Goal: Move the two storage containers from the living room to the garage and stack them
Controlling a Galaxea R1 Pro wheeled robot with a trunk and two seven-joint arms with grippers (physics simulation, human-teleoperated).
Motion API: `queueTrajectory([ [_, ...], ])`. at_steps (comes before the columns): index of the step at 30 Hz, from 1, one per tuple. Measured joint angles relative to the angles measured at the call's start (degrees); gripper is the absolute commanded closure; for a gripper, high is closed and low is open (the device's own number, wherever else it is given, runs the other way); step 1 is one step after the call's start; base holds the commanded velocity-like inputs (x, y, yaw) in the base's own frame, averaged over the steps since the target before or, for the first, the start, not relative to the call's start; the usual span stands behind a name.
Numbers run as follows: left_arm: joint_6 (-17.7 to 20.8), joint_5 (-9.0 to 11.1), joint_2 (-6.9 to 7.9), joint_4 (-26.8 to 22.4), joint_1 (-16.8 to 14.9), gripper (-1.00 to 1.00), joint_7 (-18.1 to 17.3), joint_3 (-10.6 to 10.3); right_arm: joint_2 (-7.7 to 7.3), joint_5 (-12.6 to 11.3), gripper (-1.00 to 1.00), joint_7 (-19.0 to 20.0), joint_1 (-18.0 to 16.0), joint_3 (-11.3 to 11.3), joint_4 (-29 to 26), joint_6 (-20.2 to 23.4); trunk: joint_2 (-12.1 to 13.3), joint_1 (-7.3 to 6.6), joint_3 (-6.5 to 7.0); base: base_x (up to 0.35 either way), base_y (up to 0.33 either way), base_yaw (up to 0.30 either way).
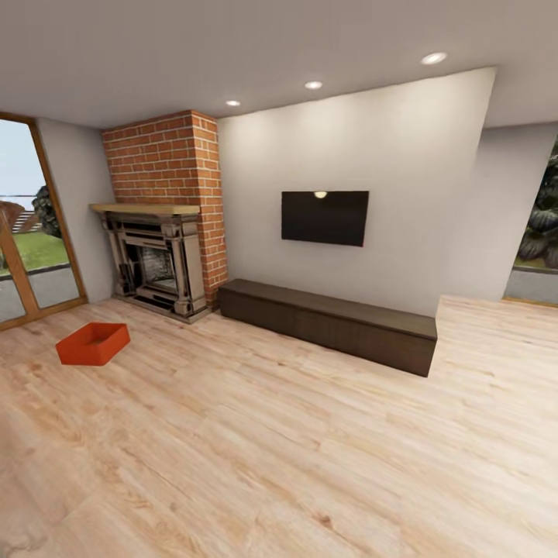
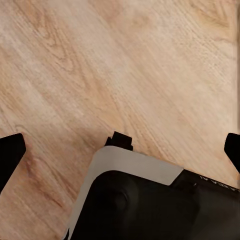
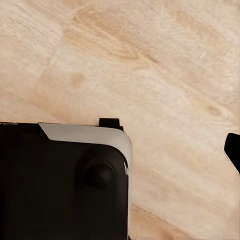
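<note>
One orange-red storage container (image 1: 93, 343) sits on the living room's wood floor (image 1: 310, 449), near the fireplace (image 1: 159, 260). It looks light and rigid; pinch a thin rim wall. The left tool (image 2: 120, 150) gapes wide, empty; the right tool's (image 3: 232, 152) state I cannot tell

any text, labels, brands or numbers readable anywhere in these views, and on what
None can be read.
The orange-red storage container on the wood floor has plain walls with no label.
The black wall screen is dark, with only a ceiling light's reflection on it.
The brick fireplace and the low dark cabinet carry no signs.
The left wrist view shows a faint pale mark on the robot's dark base, too blurred to read.
</note>
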Motion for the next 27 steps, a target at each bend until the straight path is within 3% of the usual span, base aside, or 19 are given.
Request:
queueTrajectory([
  [27,0.4,0.0,0.1,0.0,0.0,-1.0,0.0,0.0,-0.01,0.7,-1.0,0.1,0.0,0.6,0.0,0.6,0.0,0.0,0.0,0.324,0.0,0.0],
])
